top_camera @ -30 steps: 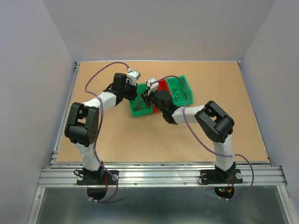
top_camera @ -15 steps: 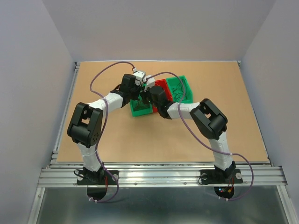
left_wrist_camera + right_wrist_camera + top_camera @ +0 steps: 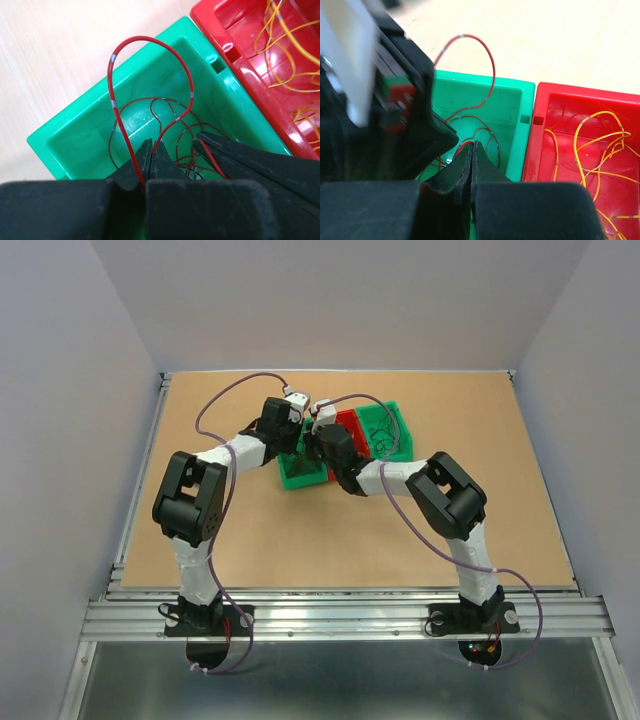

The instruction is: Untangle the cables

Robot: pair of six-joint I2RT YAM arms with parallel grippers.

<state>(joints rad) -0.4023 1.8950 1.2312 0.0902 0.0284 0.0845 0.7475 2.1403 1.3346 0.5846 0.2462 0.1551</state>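
Note:
The cables lie sorted by colour in three small bins. Thin red cables (image 3: 150, 107) curl in the left green bin (image 3: 75, 135). My left gripper (image 3: 151, 146) is shut on one red cable, whose loop (image 3: 150, 39) arches above the bin's far rim. My right gripper (image 3: 472, 146) is shut too, with a red strand (image 3: 464, 146) pinched at its tips, right beside the left gripper's fingers (image 3: 427, 130). Orange-yellow cables (image 3: 600, 145) lie in the red bin (image 3: 540, 145). From above, both grippers meet over the left green bin (image 3: 300, 478).
A second green bin (image 3: 388, 432) with dark strands stands to the right of the red bin (image 3: 347, 422). The three bins sit side by side mid-table on the brown tabletop (image 3: 250, 530). Purple arm cables (image 3: 225, 395) arch above the arms.
My left arm has moved slightly right and my right arm slightly left, bringing the two grippers closer together over the left green bin. Both have stayed shut.

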